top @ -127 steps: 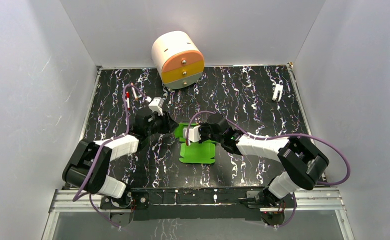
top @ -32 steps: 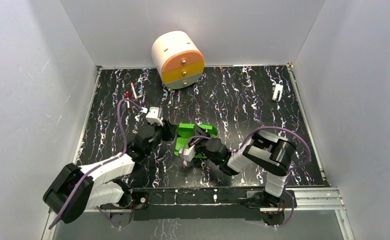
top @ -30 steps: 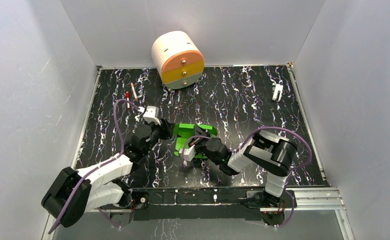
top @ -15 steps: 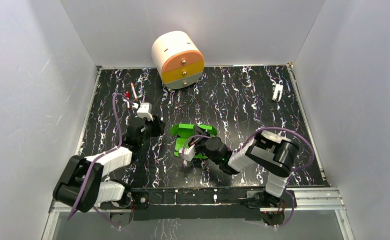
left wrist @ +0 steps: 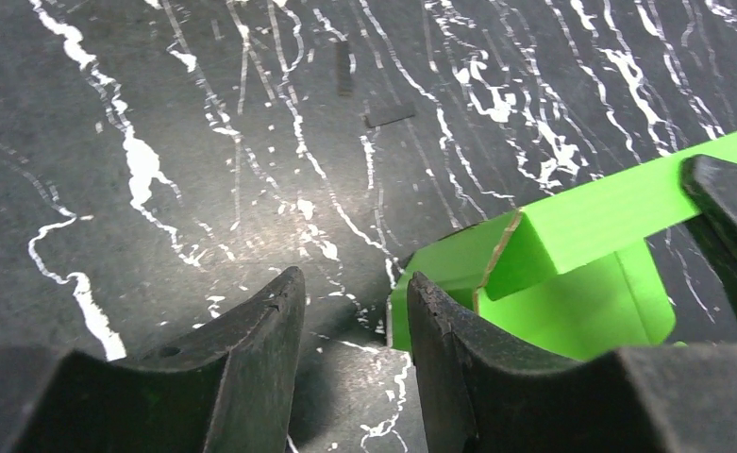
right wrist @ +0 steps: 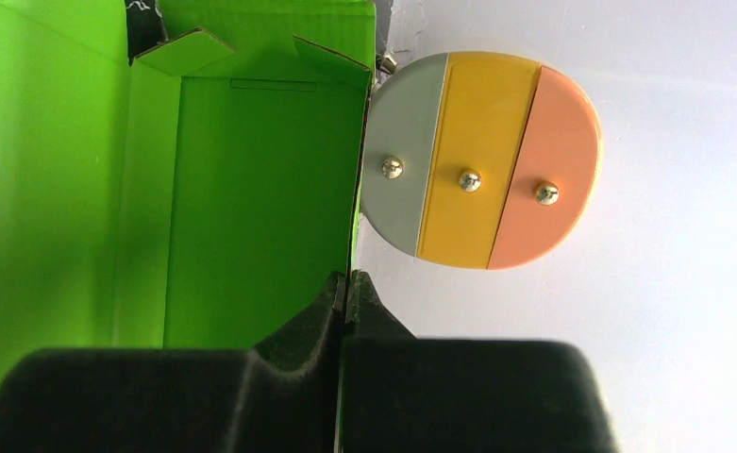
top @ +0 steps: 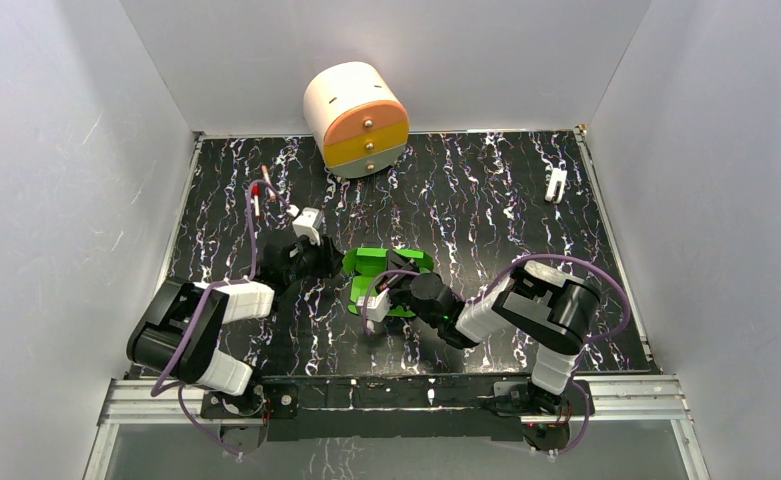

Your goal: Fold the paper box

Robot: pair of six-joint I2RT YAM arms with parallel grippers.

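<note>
The paper box [top: 391,263] is bright green card, partly folded, lying in the middle of the table. In the right wrist view its open inside [right wrist: 242,189] fills the left half, with one wall edge running down between my fingertips. My right gripper [top: 398,288] [right wrist: 347,283] is shut on that wall edge. My left gripper [top: 324,262] [left wrist: 350,294] is open just left of the box, low over the table. The table and the edge of the box's side flap show between its fingers, and its right finger [left wrist: 440,330] stands against the box's near corner [left wrist: 440,274].
A cream round drawer unit [top: 356,118] [right wrist: 482,160] with orange, yellow and grey drawers stands at the back. Two pens [top: 259,192] lie at the back left, close behind my left arm. A small white clip [top: 556,184] lies at the back right. Grey walls enclose the table.
My left gripper pulled back to the left, away from the box, then returned to its left end. The right gripper kept its hold and turned, then stayed still.
</note>
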